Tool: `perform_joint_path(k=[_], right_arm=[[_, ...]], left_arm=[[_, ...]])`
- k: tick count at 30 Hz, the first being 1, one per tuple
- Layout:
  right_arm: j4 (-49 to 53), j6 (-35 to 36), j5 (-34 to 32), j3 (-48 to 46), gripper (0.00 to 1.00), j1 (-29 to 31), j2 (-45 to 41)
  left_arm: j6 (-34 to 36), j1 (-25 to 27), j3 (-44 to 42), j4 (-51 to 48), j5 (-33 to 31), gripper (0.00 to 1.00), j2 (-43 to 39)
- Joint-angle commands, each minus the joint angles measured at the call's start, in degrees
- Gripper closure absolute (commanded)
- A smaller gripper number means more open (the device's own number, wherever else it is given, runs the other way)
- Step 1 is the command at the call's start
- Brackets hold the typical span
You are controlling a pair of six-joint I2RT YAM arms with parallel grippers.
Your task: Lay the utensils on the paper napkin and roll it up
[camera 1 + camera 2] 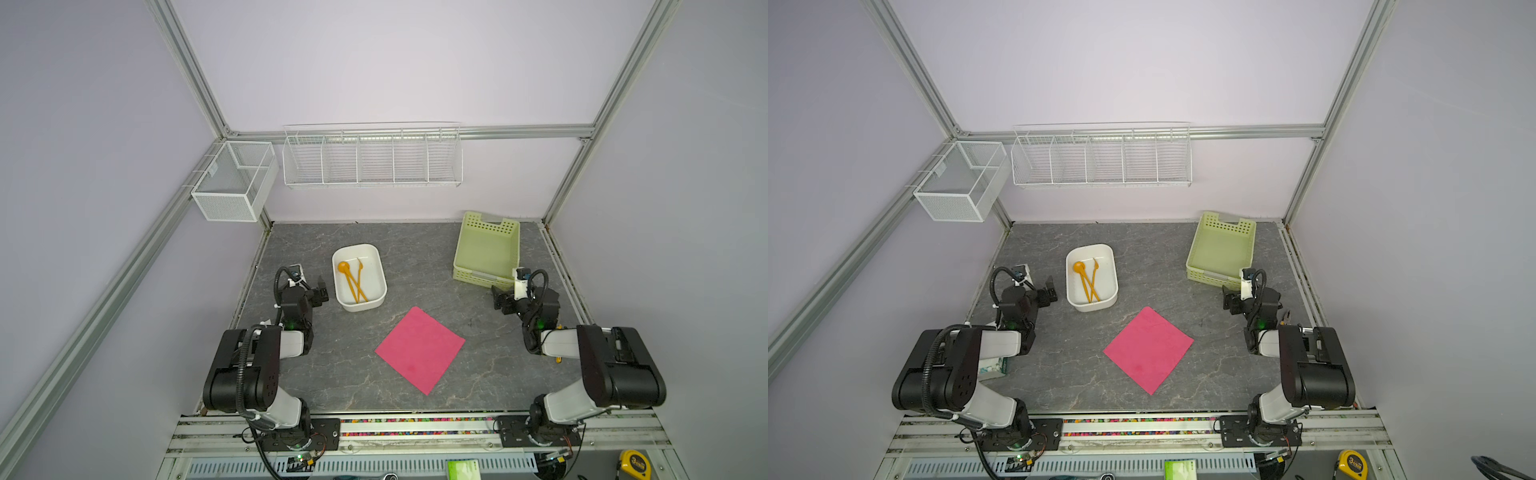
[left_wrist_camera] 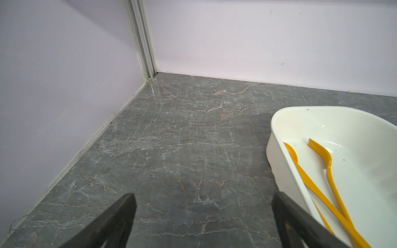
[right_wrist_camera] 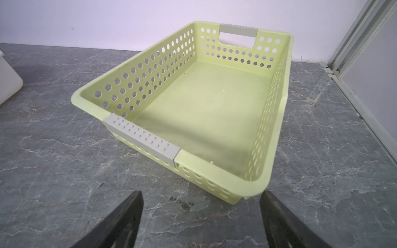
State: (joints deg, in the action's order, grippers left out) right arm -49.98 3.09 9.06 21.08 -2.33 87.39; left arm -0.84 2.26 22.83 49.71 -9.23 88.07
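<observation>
The left gripper (image 1: 322, 290) and right gripper (image 1: 498, 297) hung wide open, empty. Orange utensils (image 1: 344, 268) lay in the white tub (image 1: 356, 246), beside the left one for picking. The pink paper napkin (image 1: 419, 349) was spread flat, ready.

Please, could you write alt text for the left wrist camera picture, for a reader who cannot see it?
An orange fork and spoon lie with handles crossed inside a white tub on a grey marbled table. The left tool is open above the table beside the tub and holds nothing.
</observation>
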Motion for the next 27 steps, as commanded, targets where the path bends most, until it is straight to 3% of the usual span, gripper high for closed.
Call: perform_joint_path(k=[1,3,9,14,21,27], right_arm=[[0.57,2.28,-2.46,-0.77,0.12,1.37,-3.79],[0.63,2.77,-3.33,-1.65,0.12,2.09,-5.94],[13.87,3.05,-6.53,0.96,0.12,4.42,-15.9],[32.8,-1.96,-7.76,9.18,0.11,5.24,-20.92],[52.89,-10.97,-5.64,19.96,0.07,5.92,-21.05],[62.22,-18.16,-4.87,25.32,0.0,6.19,-18.82]], left_arm=[[-0.41,-0.15,-0.29,-1.29,-1.8,0.01,-3.6],[-0.63,-0.15,0.62,-5.42,-2.73,0.01,-6.73],[-2.14,1.81,5.27,-18.98,-7.57,0.0,-15.83],[-7.73,4.13,12.19,-31.51,-7.73,0.03,-20.8],[-16.79,7.57,24.21,-51.42,-4.36,0.09,-21.26],[-23.01,8.32,33.0,-64.84,2.76,0.16,-16.5]])
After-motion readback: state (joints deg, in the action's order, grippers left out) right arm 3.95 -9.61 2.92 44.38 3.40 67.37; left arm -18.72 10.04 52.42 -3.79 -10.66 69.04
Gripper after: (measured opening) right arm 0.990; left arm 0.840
